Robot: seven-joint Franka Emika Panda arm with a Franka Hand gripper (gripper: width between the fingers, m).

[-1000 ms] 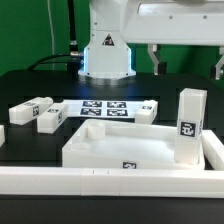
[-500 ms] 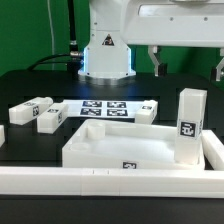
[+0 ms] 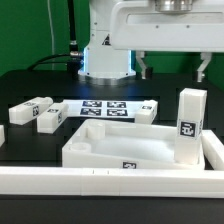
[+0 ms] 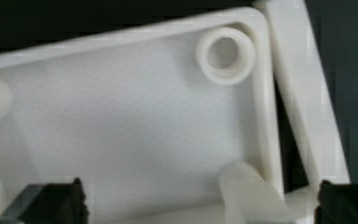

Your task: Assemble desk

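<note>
White plastic fills the wrist view: the slab [image 4: 131, 120] lies straight beneath the gripper [image 4: 197, 198], its raised rim crossing the picture and a round socket [image 4: 224, 52] sitting in one corner. The camera looks down on the middle of the slab, not on that corner.

In the exterior view the gripper [image 3: 176, 66] hangs high above the table, well apart from everything. Its fingers [image 3: 148, 66] are spread wide and nothing is between them. From the gripper the slab [image 3: 95, 155] lies toward 7 o'clock, resting flat with its long axis running 9 to 3 across the picture. The line between the two fingers runs much the same way.

The upright leg [image 3: 190, 125] stands at the slab's 3 o'clock end, between 5 and 6 o'clock from the gripper, and is the nearest part. The two loose legs [image 3: 38, 113] lie on their sides toward 8 o'clock, just beside each other and well away from the gripper, across the marker board [image 3: 105, 108]. The border rail [image 3: 110, 182] runs along the 6 o'clock side of the slab.

My judgement is that the coming move turns on this drop: the gripper must come down a long way before it can touch any part.

Compared with half a second ago, the gripper has shifted toward 9 o'clock in the exterior view, and more of the wrist housing shows. The slab and legs have not moved.
</note>
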